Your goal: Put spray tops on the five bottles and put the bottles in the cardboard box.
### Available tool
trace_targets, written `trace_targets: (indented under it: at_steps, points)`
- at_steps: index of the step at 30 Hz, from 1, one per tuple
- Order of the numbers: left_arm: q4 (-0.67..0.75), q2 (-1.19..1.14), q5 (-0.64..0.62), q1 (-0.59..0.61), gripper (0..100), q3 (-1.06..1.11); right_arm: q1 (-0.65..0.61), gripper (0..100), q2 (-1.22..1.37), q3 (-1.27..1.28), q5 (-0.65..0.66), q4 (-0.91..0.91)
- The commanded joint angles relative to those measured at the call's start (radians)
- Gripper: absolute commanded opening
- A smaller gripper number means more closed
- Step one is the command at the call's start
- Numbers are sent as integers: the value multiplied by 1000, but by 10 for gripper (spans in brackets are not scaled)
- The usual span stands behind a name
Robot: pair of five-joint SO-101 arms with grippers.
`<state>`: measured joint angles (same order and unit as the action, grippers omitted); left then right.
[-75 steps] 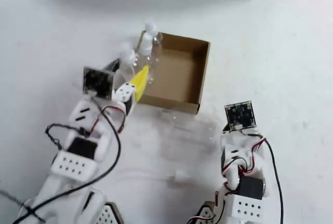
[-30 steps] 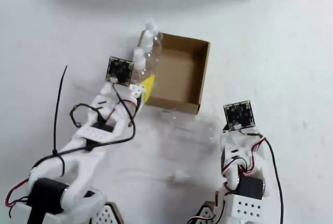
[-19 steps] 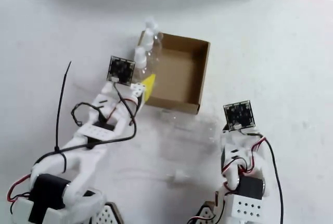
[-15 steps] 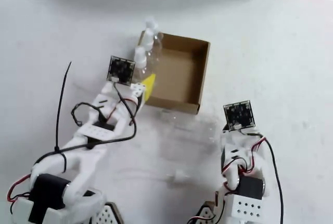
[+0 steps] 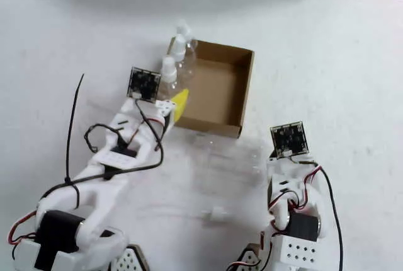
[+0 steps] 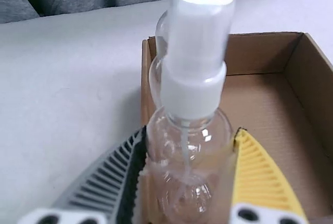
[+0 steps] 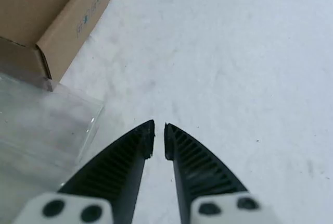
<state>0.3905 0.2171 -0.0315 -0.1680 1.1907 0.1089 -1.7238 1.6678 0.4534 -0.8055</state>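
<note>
Bottle point(image 6: 187, 146) at box point(image 6: 270, 52) left wall, another behind it; spray top point(image 5: 218, 213) on table point(image 5: 346, 50) before box.

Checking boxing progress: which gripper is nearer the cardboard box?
Left. The left gripper holds a bottle right at the cardboard box's left wall. The right gripper, fingers slightly open and empty, is beyond the box's near right corner, apart from it.

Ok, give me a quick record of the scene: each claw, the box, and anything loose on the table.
left claw: shut on a bottle, spray top fitted, upright at the cardboard box's left wall
right claw: slightly open, holding nothing, above the table
cardboard box: two more capped bottles at its far left corner
loose spray top: on the table between the two arms
</note>
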Motion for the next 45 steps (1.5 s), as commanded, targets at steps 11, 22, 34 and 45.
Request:
trace_targets:
  at_steps: [11,22,34,45]
  points:
    - [12,-1,5,38,327,-12,12,15,-10,6,8,12]
    - [12,1,5,41,329,-12,12,15,-10,6,8,12]
    - [8,27,3,41,348,-5,12,15,-10,6,8,12]
    - [-117,163,3,58,398,21,10,15,-10,6,8,12]
